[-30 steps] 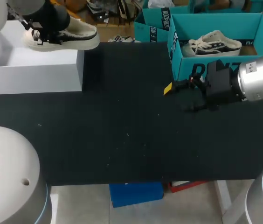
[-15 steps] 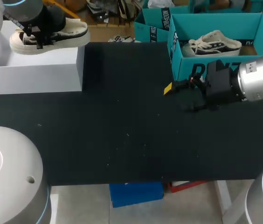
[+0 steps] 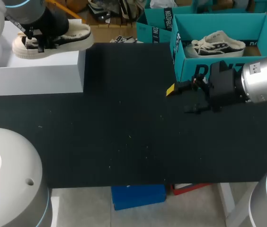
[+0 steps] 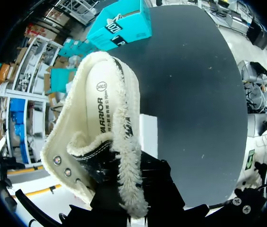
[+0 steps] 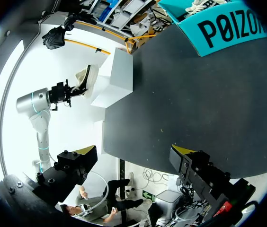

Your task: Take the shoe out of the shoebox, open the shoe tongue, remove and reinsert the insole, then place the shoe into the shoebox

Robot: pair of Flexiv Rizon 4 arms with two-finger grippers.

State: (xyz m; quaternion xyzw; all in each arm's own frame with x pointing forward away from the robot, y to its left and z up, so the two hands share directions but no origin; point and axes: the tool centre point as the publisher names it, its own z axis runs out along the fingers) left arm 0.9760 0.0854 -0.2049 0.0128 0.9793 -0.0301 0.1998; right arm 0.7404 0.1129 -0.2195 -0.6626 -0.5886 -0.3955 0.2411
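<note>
Black bench (image 3: 124, 132), matte top, a few light specks mid-surface. Two items sit directly on it: white shoebox (image 3: 34, 75) at the far left corner, open top, and teal shoebox (image 3: 186, 66) at the far right, also open. The boxes are well apart.

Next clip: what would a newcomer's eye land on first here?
First, the fleece-lined shoe, clamped in the left gripper and held in the air above the white box at the table's far left. Next, the teal shoebox at the far right with a second shoe inside it. The right gripper hangs open over the black table in front of it.
</note>
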